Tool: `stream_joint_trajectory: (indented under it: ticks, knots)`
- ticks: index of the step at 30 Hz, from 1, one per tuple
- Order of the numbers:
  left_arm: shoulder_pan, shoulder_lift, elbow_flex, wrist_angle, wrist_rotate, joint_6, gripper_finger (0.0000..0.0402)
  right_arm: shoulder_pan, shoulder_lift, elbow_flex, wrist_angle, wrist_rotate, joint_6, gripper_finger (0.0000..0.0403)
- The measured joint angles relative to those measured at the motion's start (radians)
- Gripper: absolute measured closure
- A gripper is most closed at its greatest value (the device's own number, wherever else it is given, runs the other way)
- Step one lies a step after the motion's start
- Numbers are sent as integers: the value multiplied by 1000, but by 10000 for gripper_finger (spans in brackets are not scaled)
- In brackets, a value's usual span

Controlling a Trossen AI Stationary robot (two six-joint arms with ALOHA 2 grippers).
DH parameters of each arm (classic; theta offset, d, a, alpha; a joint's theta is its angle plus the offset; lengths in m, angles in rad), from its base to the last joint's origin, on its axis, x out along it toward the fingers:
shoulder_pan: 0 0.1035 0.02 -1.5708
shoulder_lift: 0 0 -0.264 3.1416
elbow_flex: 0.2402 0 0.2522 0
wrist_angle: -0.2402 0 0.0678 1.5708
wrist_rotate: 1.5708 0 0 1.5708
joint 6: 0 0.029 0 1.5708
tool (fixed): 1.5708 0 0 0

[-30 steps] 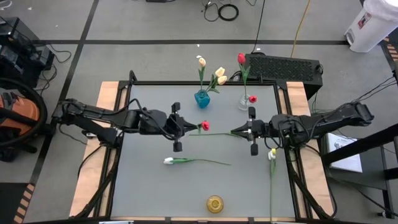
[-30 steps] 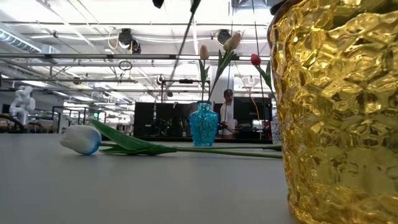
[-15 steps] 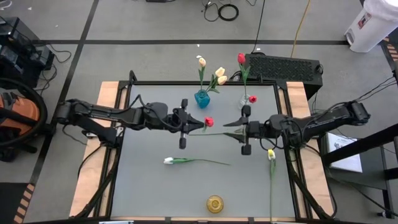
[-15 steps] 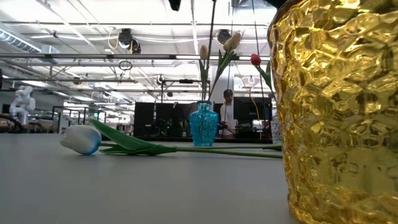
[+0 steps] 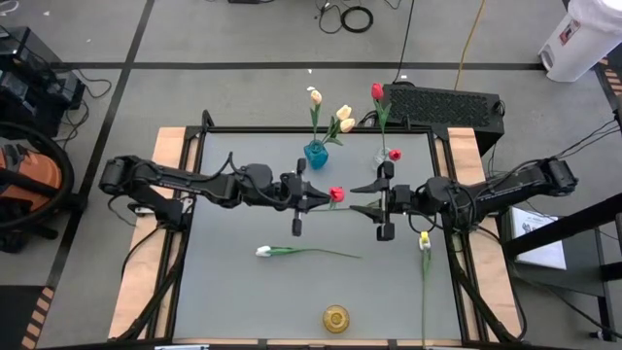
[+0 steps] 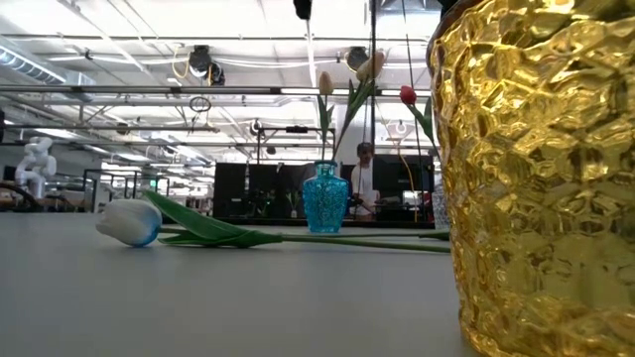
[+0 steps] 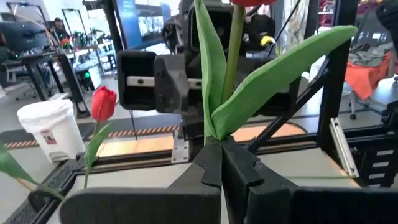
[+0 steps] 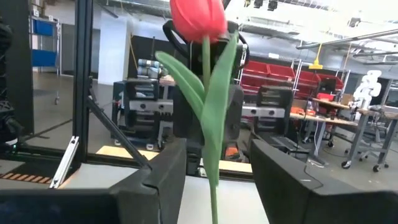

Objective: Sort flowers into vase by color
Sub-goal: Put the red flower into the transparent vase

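Note:
A red tulip stands upright in the air over the table's middle, bud up. My left gripper is shut on its stem. My right gripper faces it from the right, open, its fingertips still a little short of the stem. A white tulip lies flat on the table nearer the front. A cream-yellow tulip lies along the right edge. My left gripper pinches the red tulip's stem just below where the leaves branch off, between its two fingers. The fingers come level from the table's left and lie across the stem. The tulip stands upright, bud on top, lifted clear of the table.
At the far edge, a blue vase holds cream-yellow tulips and a clear vase holds red ones. A gold vase stands at the near edge, large in the low view. A person shows in the room beyond.
My right gripper has opened and let go of the red tulip's stem, tipping up a little. My left gripper has carried the tulip toward the table's right and turned, so the tulip has swung from slanting to upright.

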Motion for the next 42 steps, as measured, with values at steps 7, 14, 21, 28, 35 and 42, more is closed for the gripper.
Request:
stream_joint_trajectory:
  ticks: [7, 14, 21, 28, 35, 42]
  knots:
    - [11, 31, 0, 56, 6, 0, 402, 0, 0, 0, 1, 0, 8, 232]
    - [10, 84, 12, 127, 50, -5, 402, 0, 0, 0, 11, 0, 24, 232]
    - [11, 124, 47, 124, 52, 2, 402, 0, 0, 0, 20, 0, 70, 232]
    - [16, 127, 47, 144, 52, 2, 402, 0, 0, 0, 21, 0, 93, 232]
    - [17, 127, 47, 162, 51, 3, 402, 0, 0, 0, 33, 0, 123, 232]
    - [16, 127, 47, 162, 51, 3, 402, 0, 6, 0, 54, 0, 176, 232]
